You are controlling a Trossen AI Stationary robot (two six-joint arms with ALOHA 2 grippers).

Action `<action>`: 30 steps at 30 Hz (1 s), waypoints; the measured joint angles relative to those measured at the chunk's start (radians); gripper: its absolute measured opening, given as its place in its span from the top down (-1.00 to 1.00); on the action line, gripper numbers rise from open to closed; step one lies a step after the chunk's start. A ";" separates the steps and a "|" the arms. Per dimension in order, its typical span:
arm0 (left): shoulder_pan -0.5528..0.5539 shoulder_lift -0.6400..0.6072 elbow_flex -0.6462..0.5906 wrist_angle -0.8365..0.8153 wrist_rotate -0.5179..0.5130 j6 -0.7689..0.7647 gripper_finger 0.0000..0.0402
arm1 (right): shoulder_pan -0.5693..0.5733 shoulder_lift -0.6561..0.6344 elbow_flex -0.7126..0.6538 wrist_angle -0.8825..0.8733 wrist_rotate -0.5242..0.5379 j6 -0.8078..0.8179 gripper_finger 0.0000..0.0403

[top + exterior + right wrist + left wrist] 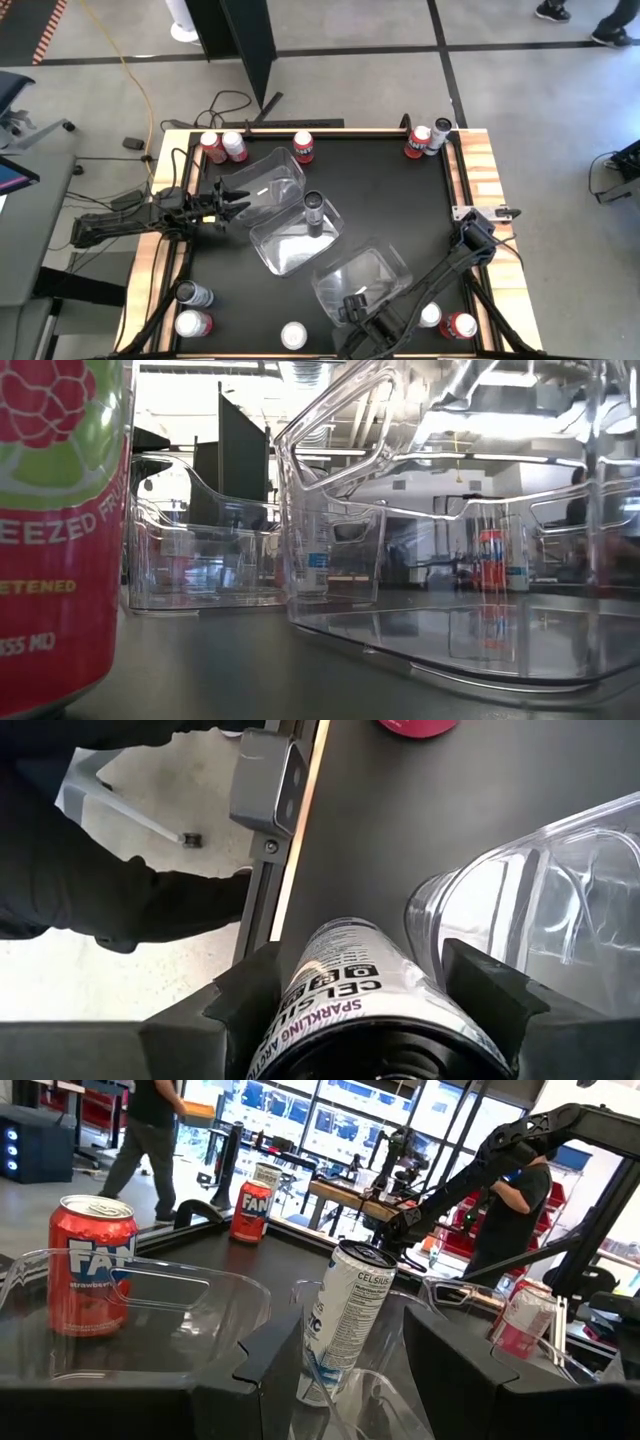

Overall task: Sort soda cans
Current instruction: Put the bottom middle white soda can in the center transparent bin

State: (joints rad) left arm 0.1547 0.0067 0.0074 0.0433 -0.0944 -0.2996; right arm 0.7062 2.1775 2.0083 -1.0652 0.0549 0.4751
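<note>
Several soda cans stand along the table edges: red ones [210, 147] [303, 146] at the far edge, two [418, 142] at the far right corner, a dark one [193, 293] and a red one [192, 323] near left. A white Celsius can [315, 210] [345, 1320] stands inside the middle tub. My left gripper [240, 196] [360, 1365] is open at the far-left tub [270, 182], pointing at that can. My right gripper [352, 303] [365, 985] is near the table's near edge, shut on another white Celsius can [350, 970]. My right gripper pinches the white can by its side wall [300, 975], one finger [250, 995] on each side. The fingers come from above, slanting down, and lie along the can. Its far end [350, 928] points at the table; whether it rests there I cannot tell.
Three clear tubs lie in a diagonal row across the table [400, 200]; the near one [365, 275] is beside my right gripper. A red-and-green can [293, 335] [55, 530] stands at the near edge by the low camera. Two cans [460, 325] stand near right. People move in the room behind.
</note>
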 joint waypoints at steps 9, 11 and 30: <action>0.000 0.000 0.000 0.000 0.000 0.000 0.16 | 0.006 -0.012 0.031 -0.044 -0.006 0.000 -0.24; 0.000 0.000 0.000 0.000 0.000 0.000 0.16 | 0.006 -0.013 0.037 -0.054 -0.005 0.000 -0.24; 0.000 0.000 0.000 0.000 0.000 0.000 0.16 | 0.004 -0.013 0.282 -0.220 0.005 -0.079 -0.24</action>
State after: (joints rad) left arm 0.1547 0.0066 0.0074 0.0436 -0.0944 -0.2996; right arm 0.7105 2.1643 2.2899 -1.2855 0.0597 0.3958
